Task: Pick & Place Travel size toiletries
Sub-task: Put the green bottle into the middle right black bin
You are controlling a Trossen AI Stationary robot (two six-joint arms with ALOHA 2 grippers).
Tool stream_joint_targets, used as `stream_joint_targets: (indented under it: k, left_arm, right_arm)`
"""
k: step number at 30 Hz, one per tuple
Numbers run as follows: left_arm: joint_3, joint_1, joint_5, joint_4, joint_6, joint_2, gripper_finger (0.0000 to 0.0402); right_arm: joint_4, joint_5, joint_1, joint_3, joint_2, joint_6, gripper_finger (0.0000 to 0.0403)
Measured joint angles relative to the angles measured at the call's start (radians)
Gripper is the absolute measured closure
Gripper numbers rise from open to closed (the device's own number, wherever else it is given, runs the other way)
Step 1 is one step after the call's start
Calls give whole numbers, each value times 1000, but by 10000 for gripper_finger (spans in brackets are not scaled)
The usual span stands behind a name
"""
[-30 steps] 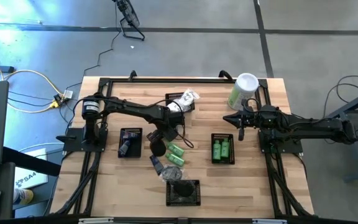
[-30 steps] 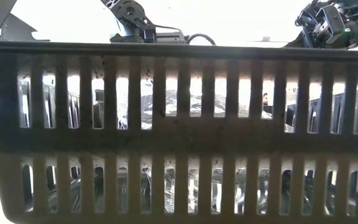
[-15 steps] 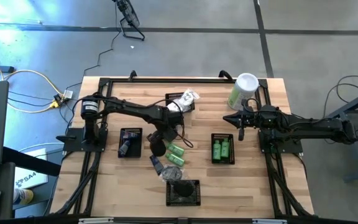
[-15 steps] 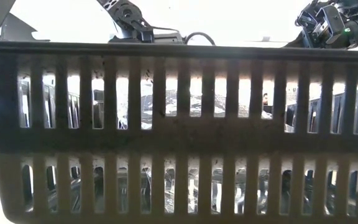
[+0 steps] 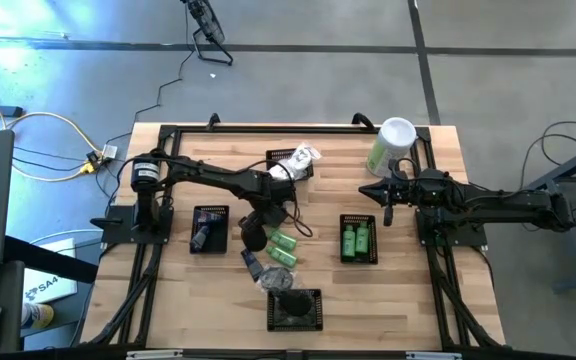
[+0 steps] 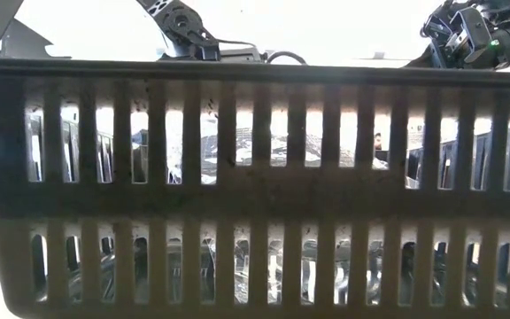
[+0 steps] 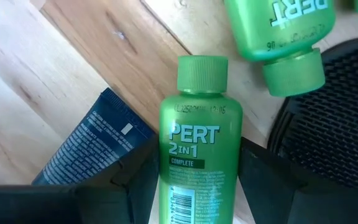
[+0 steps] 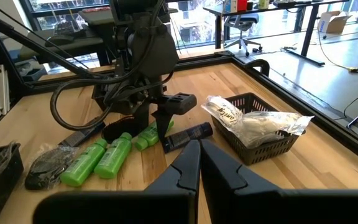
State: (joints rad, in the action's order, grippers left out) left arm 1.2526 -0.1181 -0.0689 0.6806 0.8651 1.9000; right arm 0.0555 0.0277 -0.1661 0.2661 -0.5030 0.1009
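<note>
Green shampoo bottle [image 7: 197, 149] is lying on the wooden tabletop [image 5: 408, 290] mid-table, the left end effector [image 7: 194, 186] straddling it with fingers closed on its sides, while the right end effector [image 8: 197, 163] is waiting closed and empty.

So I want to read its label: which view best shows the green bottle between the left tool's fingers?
The left wrist view: the bright green plastic bottle fills it, label legible, between the left tool fingers. The high view shows only small green specks beneath the arm; the right wrist view shows it partly hidden; the low view shows none.
</note>
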Motion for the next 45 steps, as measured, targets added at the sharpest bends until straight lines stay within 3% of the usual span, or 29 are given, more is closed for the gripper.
stream_joint_targets:
  k: [19,25,31,39,45]
  left_arm:
    - [0,0,1,-38,-59,1,208]
    - [-1,0,3,-77,-243,2,208]
    - [-1,0,21,-103,-264,2,208]
    - [-1,0,26,-202,-276,2,208]
    - [6,0,26,-367,-425,2,208]
  right_arm:
    - [0,0,0,0,0,0,398]
    - [0,0,0,0,0,0,398]
    - [0,0,0,0,0,0,398]
    - [0,0,0,0,0,1,398]
    - [0,-4,0,0,0,3,398]
